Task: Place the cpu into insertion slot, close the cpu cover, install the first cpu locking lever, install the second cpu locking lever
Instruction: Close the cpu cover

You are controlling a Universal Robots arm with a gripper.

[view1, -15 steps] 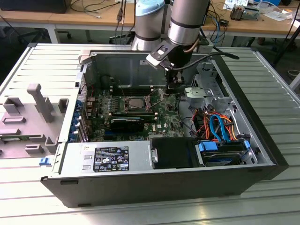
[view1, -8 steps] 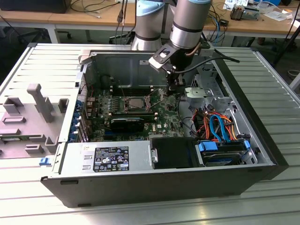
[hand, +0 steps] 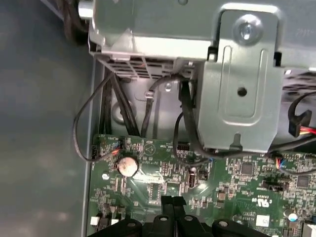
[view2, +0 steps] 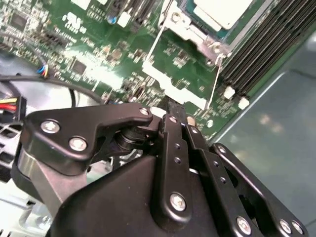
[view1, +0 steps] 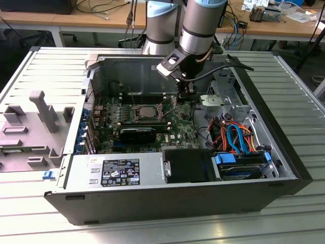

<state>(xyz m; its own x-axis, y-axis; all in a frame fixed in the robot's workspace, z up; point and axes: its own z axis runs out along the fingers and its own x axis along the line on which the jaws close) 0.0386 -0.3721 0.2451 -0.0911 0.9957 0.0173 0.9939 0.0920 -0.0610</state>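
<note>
My claw (hand: 173, 200), fingers pressed shut on nothing, hangs above the motherboard (view1: 175, 132).
The cpu (view1: 145, 111) lies flat in its socket, metal top up, inside an open case (view1: 152, 203) on a slatted table (view1: 51, 61).

silver-grey sq cpu (view1: 144, 113) flat on green mobo (view1: 179, 129), silver cpu cover (view2: 193, 32) open beside it

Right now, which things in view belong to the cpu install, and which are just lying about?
Job in hand:
cpu, seated in the socket
cpu cover, open beside it
gripper, fingers together, low over the board beside the socket

Lying about:
power supply
blue and orange cables
coin cell
grey plastic fixture, outside the case
</note>
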